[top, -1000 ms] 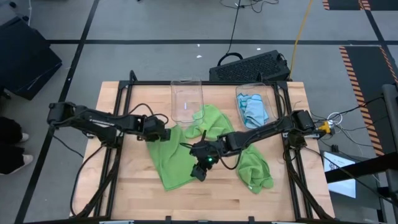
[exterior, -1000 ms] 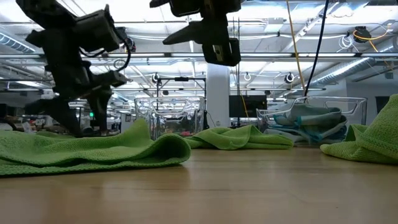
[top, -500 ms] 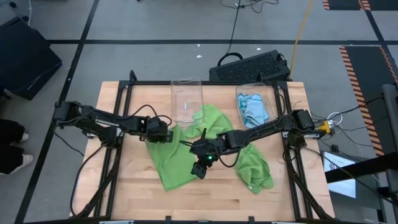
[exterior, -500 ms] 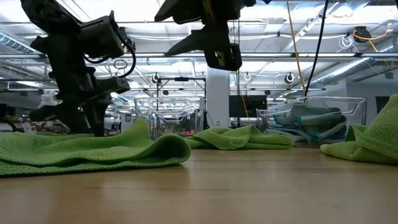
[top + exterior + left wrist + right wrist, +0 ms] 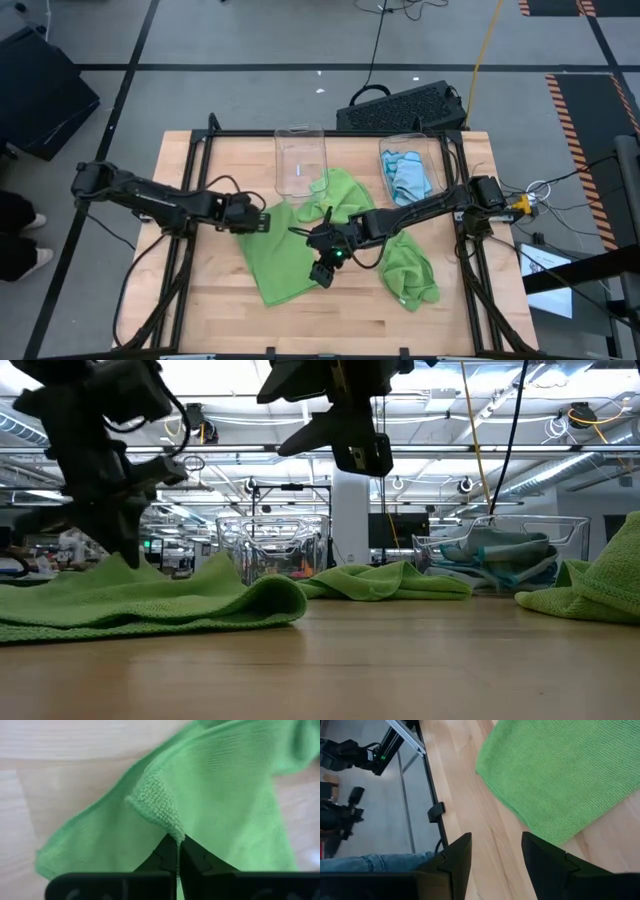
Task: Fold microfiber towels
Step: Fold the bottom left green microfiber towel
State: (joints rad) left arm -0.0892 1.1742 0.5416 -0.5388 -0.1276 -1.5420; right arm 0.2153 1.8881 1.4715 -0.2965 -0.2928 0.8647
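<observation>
A lime green microfiber towel [image 5: 285, 255] lies spread on the table's middle. My left gripper [image 5: 256, 219] is shut on its left part, also in the low view [image 5: 125, 555] and the left wrist view [image 5: 177, 845]. My right gripper [image 5: 322, 272] hangs open above the same towel's near right part, high over the table in the low view [image 5: 350, 445], with nothing between its fingers [image 5: 495, 842]. A second green towel [image 5: 340, 192] lies crumpled behind it, and a third [image 5: 412, 270] at the right. Light blue towels [image 5: 408, 178] rest in a clear bin. My left gripper pinches a small raised fold of the green towel [image 5: 167, 822] between its two shut fingers, near the towel's left edge. The fingers come steeply from above. The cloth stands up in a little peak at the fingers, and the rest of the towel lies on the table.
Two clear plastic bins stand at the far edge, one without towels [image 5: 300, 160] and one [image 5: 432, 160] with the blue towels. A dark case [image 5: 400, 105] lies behind the table. Bare wood shows along the near edge [image 5: 330, 325].
My left gripper has shut on the green towel's left part and shifted a little toward the table's left edge, drawing the cloth up into a small peak. My right gripper has kept still.
</observation>
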